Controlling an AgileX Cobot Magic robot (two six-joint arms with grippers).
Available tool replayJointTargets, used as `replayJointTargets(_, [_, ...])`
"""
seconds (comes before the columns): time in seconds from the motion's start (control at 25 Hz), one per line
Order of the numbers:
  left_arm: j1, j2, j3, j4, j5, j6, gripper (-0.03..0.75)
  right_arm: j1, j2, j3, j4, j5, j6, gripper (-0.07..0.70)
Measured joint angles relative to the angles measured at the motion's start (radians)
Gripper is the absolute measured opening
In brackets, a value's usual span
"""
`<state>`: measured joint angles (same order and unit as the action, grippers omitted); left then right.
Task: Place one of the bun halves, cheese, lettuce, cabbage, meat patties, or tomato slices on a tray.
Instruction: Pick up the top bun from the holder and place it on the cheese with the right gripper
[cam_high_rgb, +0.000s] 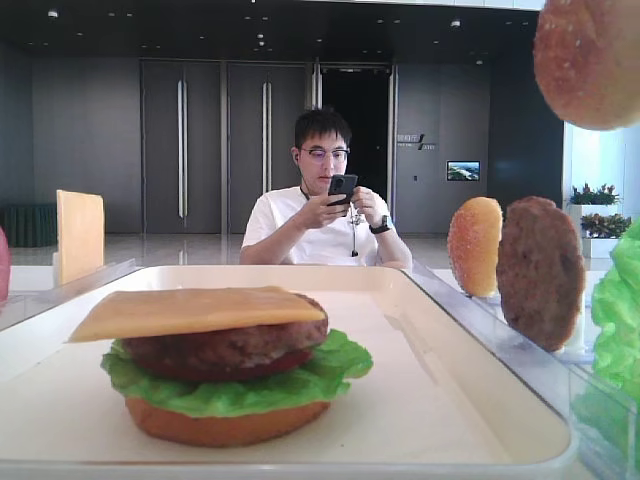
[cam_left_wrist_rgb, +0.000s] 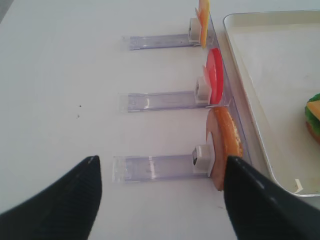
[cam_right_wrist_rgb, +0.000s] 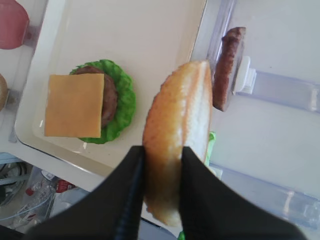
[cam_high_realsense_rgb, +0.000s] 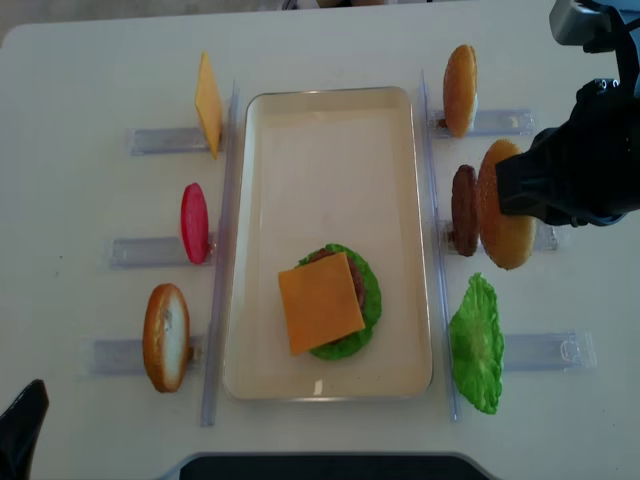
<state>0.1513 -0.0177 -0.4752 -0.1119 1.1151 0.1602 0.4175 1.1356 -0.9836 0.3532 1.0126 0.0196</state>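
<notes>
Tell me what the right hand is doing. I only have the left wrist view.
Observer: The right hand is shut on the bun top, gripping it on edge.
Operator: Over the tray yet?
Observer: No. From overhead it hangs to the right of the tray, next to the standing patty.
Operator: What's the top layer of the stack on the tray?
Observer: A cheese slice. It lies over the stacked patty, with lettuce and the bottom bun under that.
</notes>
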Motion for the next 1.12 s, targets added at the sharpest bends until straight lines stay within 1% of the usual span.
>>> replayJointTargets(0.12, [0.0, 0.0, 0.0, 0.0, 0.0, 0.0, 0.58, -0.001, 0.0, 0.0, 0.056, -0.012, -0.049, 0.176])
replayJointTargets(0.36, [0.0, 0.0, 0.0, 0.0, 0.0, 0.0, 0.58, -0.014, 0.0, 0.0, 0.246, -0.023, -0.199, 0.176])
replayJointTargets(0.56, [0.0, 0.0, 0.0, 0.0, 0.0, 0.0, 0.58, -0.065, 0.022, 0.036, 0.452, -0.025, -0.361, 0.176])
replayJointTargets(0.8, [0.0, 0.0, 0.0, 0.0, 0.0, 0.0, 0.58, -0.069, 0.088, 0.129, 0.713, -0.019, -0.578, 0.176])
replayJointTargets(0.84, [0.0, 0.0, 0.0, 0.0, 0.0, 0.0, 0.58, -0.069, 0.1, 0.138, 0.762, -0.028, -0.613, 0.176])
replayJointTargets(1.0, [0.0, 0.0, 0.0, 0.0, 0.0, 0.0, 0.58, -0.069, 0.154, 0.165, 0.913, 0.01, -0.725, 0.176])
replayJointTargets(1.12, [0.0, 0.0, 0.0, 0.0, 0.0, 0.0, 0.58, -0.069, 0.201, 0.17, 0.973, 0.02, -0.791, 0.176])
